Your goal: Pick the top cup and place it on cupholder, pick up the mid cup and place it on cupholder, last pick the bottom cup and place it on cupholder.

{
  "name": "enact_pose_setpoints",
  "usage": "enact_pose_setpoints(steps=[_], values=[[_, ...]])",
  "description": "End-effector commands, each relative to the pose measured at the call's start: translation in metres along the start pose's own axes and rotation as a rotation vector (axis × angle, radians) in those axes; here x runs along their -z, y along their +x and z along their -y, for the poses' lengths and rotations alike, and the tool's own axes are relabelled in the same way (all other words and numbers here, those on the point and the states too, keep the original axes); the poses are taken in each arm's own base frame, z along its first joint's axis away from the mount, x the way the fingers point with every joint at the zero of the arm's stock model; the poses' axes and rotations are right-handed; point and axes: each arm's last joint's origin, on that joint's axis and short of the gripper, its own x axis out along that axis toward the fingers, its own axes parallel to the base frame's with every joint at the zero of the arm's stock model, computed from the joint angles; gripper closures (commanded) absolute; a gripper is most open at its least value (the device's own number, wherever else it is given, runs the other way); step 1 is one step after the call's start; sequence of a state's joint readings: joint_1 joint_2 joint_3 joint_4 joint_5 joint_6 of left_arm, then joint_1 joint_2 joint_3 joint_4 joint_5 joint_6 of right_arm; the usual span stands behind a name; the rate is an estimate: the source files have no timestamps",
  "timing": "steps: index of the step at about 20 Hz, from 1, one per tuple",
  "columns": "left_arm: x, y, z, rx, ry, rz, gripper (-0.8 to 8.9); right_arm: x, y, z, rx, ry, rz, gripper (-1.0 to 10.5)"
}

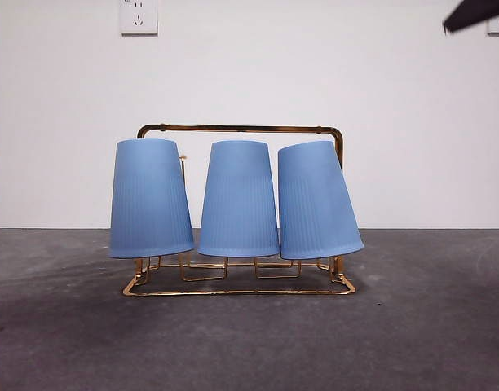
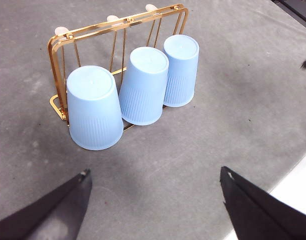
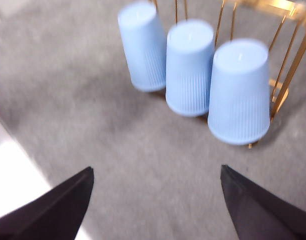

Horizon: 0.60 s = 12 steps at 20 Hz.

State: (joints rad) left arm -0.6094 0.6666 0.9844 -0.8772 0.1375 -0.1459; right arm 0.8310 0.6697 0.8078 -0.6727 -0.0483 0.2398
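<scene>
Left gripper [image 2: 155, 200] with two matte black wedge-shaped jaws, small pale scuffs at their tapered tips, right gripper [image 3: 157, 197] with matching smooth black jaws, blurred edges, a slim black arm tip [image 1: 476, 14] angled at the front view's corner

Gold wire cupholder [image 1: 237, 129] stands upright on table w/ arched handle bar. Three blue ribbed cups [image 1: 238, 199] hang upside down in a row on its pegs; rightmost probably tilts slightly.
</scene>
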Motion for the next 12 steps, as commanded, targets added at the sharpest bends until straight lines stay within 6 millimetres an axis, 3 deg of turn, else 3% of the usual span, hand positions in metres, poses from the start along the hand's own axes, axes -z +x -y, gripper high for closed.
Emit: enact_pose_setpoints(steps=[1,3,4,5,6,7,12], values=[[-0.0052,-0.0032,0.0021,0.014,0.009,0.021,4.13,-0.0043,-0.0049,-0.0026,-0.015,0.008,0.047,5.5],[-0.0052,-0.0032,0.0021,0.014,0.009,0.021,4.52,-0.0045,-0.0051,-0.0021,0.002,0.008,0.053,5.7],[-0.0052,-0.0032,0.0021,0.014,0.009,0.021,5.29,-0.004,-0.0047,-0.002,0.004,0.008,0.046,5.9],[-0.0052,-0.0032,0.0021,0.014,0.009,0.021,6.18,-0.0038,-0.0044,-0.0019,0.004,0.008,0.043,6.8],[-0.0052,-0.0032,0.0021,0.014,0.009,0.021,7.45,-0.0039,-0.0044,-0.0019,0.005,0.008,0.044,8.8],[-0.0052,-0.0032,0.0021,0.014,0.009,0.021,8.06,-0.0042,-0.0046,-0.0019,0.007,0.007,0.048,9.3],[-0.0048,-0.0035,0.0021,0.014,0.006,0.019,8.05,-0.0047,-0.0047,-0.0019,0.008,0.007,0.054,9.3]])
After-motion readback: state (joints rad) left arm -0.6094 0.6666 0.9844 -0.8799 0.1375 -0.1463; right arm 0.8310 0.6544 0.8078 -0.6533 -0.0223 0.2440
